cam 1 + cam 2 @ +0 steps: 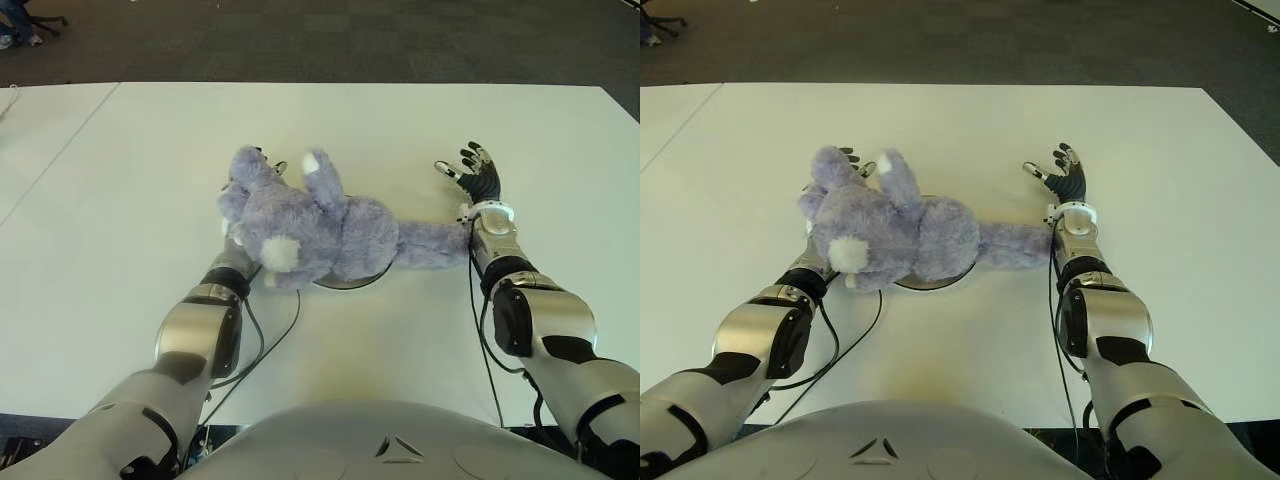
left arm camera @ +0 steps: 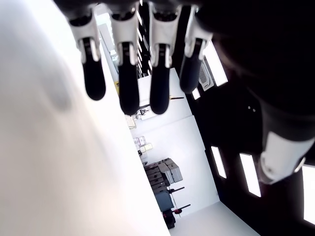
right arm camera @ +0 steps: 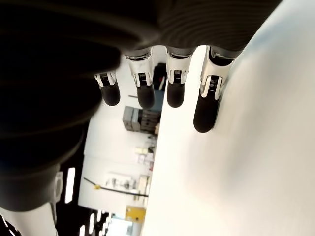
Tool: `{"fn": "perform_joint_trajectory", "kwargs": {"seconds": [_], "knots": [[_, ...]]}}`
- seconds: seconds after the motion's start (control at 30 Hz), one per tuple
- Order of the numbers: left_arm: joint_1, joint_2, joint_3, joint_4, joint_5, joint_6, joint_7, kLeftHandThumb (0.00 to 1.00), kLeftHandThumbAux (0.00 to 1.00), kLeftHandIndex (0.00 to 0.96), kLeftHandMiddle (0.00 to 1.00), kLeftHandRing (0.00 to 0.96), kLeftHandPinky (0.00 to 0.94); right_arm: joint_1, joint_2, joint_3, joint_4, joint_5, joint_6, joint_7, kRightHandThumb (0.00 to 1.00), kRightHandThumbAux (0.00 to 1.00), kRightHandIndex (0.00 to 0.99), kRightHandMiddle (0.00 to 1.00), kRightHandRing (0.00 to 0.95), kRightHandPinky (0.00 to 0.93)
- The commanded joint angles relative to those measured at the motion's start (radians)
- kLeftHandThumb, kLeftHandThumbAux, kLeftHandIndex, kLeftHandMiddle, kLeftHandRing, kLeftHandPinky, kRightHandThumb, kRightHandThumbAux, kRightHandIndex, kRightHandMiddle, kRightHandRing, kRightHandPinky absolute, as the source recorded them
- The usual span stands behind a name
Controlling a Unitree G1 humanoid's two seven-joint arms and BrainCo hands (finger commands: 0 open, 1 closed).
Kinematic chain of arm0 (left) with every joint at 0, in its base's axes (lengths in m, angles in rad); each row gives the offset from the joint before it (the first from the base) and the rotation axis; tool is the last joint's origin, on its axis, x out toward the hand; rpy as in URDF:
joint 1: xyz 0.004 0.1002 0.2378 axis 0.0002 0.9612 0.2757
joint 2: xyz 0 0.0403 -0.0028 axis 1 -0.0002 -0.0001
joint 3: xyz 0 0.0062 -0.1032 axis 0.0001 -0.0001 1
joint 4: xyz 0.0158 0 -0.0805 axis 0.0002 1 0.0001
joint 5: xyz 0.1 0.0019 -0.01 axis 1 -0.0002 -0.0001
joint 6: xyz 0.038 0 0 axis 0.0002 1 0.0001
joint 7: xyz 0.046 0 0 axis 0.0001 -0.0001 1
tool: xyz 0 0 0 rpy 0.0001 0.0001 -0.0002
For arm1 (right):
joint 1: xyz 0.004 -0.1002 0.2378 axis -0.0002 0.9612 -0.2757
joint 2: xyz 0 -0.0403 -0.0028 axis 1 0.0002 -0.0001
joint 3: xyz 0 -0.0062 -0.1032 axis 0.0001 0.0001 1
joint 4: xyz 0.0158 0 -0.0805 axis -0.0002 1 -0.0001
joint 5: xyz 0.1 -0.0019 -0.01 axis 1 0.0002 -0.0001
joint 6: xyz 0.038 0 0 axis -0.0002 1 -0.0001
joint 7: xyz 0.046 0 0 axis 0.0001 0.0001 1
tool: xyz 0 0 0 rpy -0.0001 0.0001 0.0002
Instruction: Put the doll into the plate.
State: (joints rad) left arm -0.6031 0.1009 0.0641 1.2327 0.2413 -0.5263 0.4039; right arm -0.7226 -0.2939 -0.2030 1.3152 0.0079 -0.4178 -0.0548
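A lilac plush doll [image 1: 320,225] lies on its side across a small round plate [image 1: 352,283], covering nearly all of it; only a strip of the near rim shows. One long limb stretches right toward my right wrist. My left hand [image 1: 274,166] is mostly hidden behind the doll's rear end, with just dark fingertips showing beyond it. In the left wrist view its fingers [image 2: 129,83] are straight and hold nothing. My right hand [image 1: 472,172] stands open to the right of the doll, fingers [image 3: 174,88] spread over the table, apart from the plush.
The white table [image 1: 120,200] stretches wide on all sides, with a seam running along its left part. Dark carpet [image 1: 330,40] lies past the far edge. Black cables [image 1: 262,345] trail from both forearms near the front edge.
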Motion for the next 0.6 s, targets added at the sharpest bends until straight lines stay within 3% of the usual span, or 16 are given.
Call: {"fn": "perform_joint_trajectory", "kwargs": {"seconds": [0.03, 0.2, 0.6], "knots": [[0.209, -0.047, -0.004, 0.127, -0.005, 0.102, -0.049, 0.0, 0.594, 0.262, 0.346, 0.348, 0.326, 0.087, 0.094, -0.11, 0.055, 0.09, 0.108, 0.075, 0.0, 0.727, 0.181, 0.213, 0.195, 0.208], [0.214, -0.044, -0.006, 0.127, -0.006, 0.095, -0.046, 0.0, 0.596, 0.262, 0.355, 0.353, 0.327, 0.134, 0.154, -0.253, 0.049, 0.224, 0.085, 0.149, 0.0, 0.687, 0.224, 0.257, 0.227, 0.218], [0.226, -0.035, 0.0, 0.126, -0.015, 0.09, -0.066, 0.0, 0.614, 0.263, 0.352, 0.347, 0.296, 0.255, 0.218, -0.36, 0.028, 0.321, -0.048, 0.292, 0.0, 0.656, 0.29, 0.35, 0.323, 0.276]]}}
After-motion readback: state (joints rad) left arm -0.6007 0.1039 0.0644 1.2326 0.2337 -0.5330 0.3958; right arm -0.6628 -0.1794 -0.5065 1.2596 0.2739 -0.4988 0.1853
